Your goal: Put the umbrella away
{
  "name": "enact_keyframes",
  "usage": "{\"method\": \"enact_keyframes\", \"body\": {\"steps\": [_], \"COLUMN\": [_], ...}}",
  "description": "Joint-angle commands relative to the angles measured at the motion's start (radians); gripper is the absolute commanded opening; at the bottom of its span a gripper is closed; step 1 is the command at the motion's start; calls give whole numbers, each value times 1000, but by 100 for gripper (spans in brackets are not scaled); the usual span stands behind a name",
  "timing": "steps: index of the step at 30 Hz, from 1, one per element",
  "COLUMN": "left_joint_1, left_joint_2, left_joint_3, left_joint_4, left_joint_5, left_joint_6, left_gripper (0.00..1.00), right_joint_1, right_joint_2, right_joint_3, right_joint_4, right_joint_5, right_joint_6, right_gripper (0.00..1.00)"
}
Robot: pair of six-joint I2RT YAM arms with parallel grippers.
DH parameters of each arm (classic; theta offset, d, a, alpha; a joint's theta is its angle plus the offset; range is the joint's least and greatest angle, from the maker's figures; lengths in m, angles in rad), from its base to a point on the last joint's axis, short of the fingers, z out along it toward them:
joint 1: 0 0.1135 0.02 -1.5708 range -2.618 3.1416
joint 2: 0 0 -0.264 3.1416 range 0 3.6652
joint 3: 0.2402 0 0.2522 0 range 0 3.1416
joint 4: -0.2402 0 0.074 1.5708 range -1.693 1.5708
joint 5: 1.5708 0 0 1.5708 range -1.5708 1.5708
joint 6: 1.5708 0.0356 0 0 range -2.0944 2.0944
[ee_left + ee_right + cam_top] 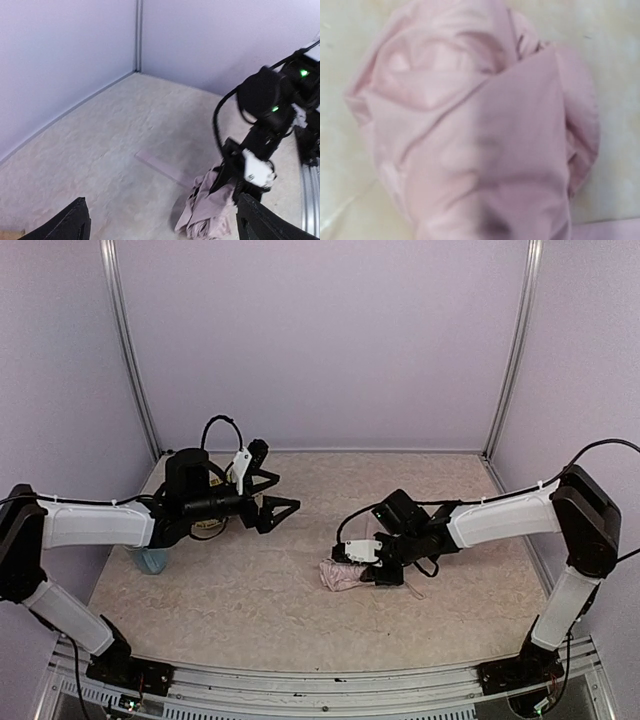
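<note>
The umbrella (341, 576) lies crumpled directly beneath the right gripper (378, 572).

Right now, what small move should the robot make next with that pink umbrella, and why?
Probably bring the left arm across to the umbrella: its jaws stand open and apart from it, while the right arm's jaws are down on the bunched fabric.

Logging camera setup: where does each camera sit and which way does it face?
Top external: above and behind the bases, looking down at the table; left arm and right arm show.
Left wrist: on the left arm, facing across the table at the right arm; own open fingers at bottom corners.
Right wrist: close over the umbrella, fabric fills it; no fingers show.
Shared: all three see the umbrella.
</note>
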Motion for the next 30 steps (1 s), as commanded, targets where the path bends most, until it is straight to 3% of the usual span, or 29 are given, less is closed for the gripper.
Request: {"method": "enact_keyframes", "body": {"steps": [1, 2, 3, 5, 7, 10, 12, 18, 25, 30], "left_joint_1": [-21, -71, -129, -227, -263, -311, -357, -464, -421, -411], "left_joint_2": [32, 31, 20, -17, -54, -61, -23, 224, 397, 422], "left_joint_3": [149, 193, 203, 132, 44, -39, -44, 63, 153, 166], "left_joint_4": [109, -10, -92, -90, -45, -53, -108, -230, -246, -234], "left_joint_5": [286, 193, 4, -161, -175, -240, -309, -508, -490, -530], "left_joint_6": [-81, 23, 137, 305, 389, 472, 515, 625, 658, 669], "left_gripper": [99, 99, 99, 99, 94, 72, 69, 82, 88, 88], "right_joint_1": [-38, -48, -58, -73, -89, -111, -124, -144, -154, -157], "right_joint_2": [71, 78, 88, 121, 167, 242, 289, 347, 387, 403], "right_joint_3": [-1, 10, 23, 57, 91, 136, 161, 191, 212, 223], "right_joint_4": [-282, -298, -315, -367, -407, -464, -495, -512, -512, -509], "right_joint_5": [-235, -256, -280, -327, -372, -417, -437, -458, -499, -534], "right_joint_6": [50, 58, 66, 82, 97, 119, 127, 132, 106, 89], "right_gripper": [18, 18, 19, 19, 19, 20, 21, 21, 22, 23]}}
